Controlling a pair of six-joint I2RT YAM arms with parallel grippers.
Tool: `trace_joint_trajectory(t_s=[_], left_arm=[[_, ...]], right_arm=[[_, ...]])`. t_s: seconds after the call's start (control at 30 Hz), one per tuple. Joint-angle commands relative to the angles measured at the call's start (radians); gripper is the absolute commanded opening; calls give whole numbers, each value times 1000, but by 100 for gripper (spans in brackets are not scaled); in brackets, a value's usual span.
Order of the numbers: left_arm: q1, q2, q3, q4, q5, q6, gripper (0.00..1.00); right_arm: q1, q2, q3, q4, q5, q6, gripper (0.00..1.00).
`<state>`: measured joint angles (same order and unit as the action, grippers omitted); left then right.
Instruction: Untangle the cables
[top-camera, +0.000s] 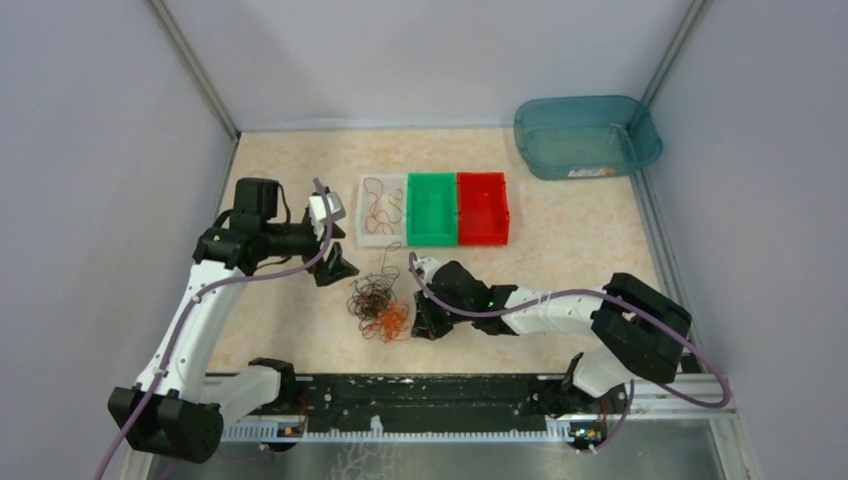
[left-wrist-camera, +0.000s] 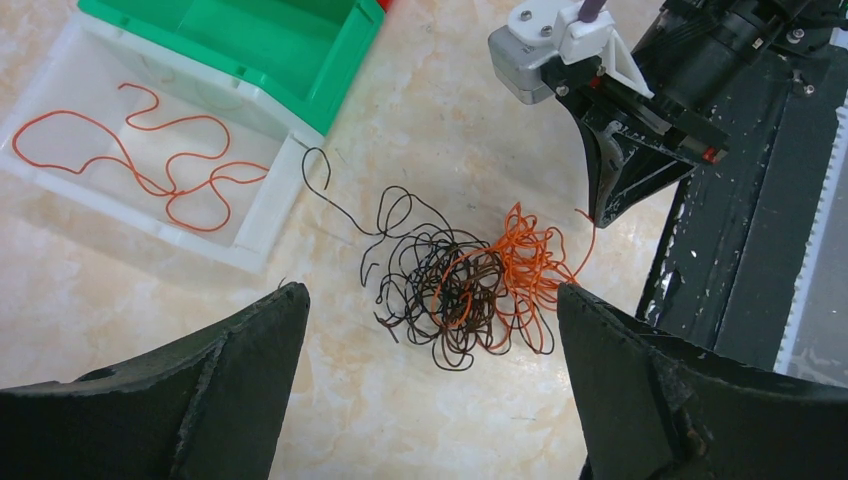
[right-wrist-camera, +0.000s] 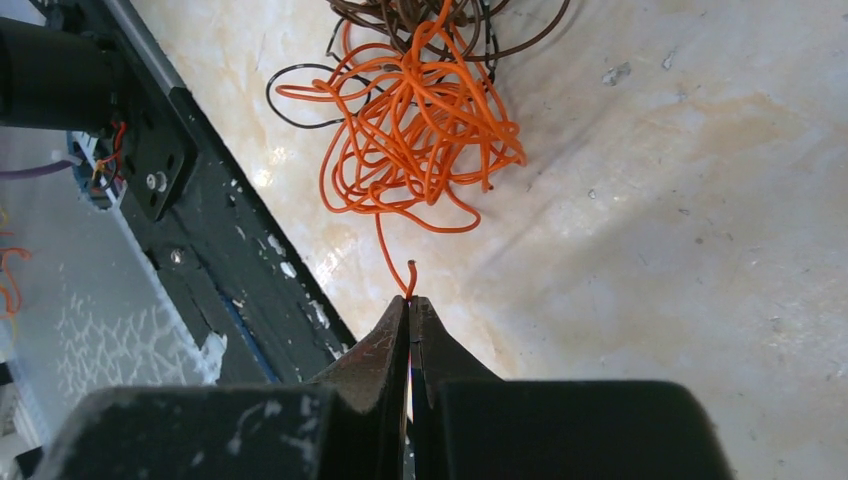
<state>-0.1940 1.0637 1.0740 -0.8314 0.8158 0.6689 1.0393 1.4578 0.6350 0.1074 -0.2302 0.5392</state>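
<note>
A tangle of thin cables lies mid-table, dark brown strands on its far side and orange ones nearer the arms. My right gripper is shut on the end of an orange cable, just right of the tangle. My left gripper is open and empty, hovering over the tangle's left side; the tangle shows between its fingers. One orange cable lies alone in the white bin.
A green bin and a red bin stand right of the white one. A teal tub sits at the back right. The black base rail runs along the near edge.
</note>
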Motion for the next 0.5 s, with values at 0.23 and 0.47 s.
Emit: trace_joint_trajectory(t_s=[0.23,0.47], left_arm=[[1,-65,-25,-26,-6,48,99],[1,-81,-54,-14,6,40,99]], right_arm=[[-2,-52,104,-62,38,-51,0],[-1,-133,109,-64,126,-86,0]])
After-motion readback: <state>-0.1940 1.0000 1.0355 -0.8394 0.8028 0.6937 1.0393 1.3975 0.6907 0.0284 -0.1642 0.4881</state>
